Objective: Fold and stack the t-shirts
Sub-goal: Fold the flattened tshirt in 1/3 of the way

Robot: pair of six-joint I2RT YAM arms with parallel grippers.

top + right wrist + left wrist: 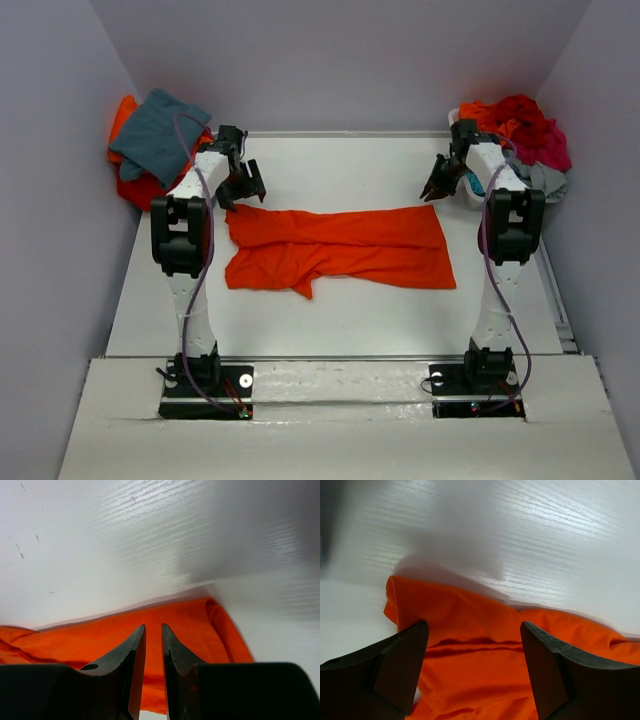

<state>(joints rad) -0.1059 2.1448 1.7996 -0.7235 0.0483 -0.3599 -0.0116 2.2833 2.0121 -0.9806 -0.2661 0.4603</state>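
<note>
A white wood-grain desk (pixel 340 320), walled in by plain pale lilac panels, carries the bright orange t-shirt (pixel 340 250) lying flat and crumpled across its middle. The left gripper (pixel 475 650) hangs with fingers wide apart over the shirt's left corner, while the right gripper (pixel 153 645) has its fingers nearly together, a thin gap between them, nothing visibly pinched. Heaped shirts (pixel 155 145) at the far left and more shirts (pixel 520 130) at the far right are partly hidden behind the arms.

table (pixel 340 310): white, woodgrain | walls (pixel 340 60): plain pale lilac | bin (pixel 468 196): white
</note>
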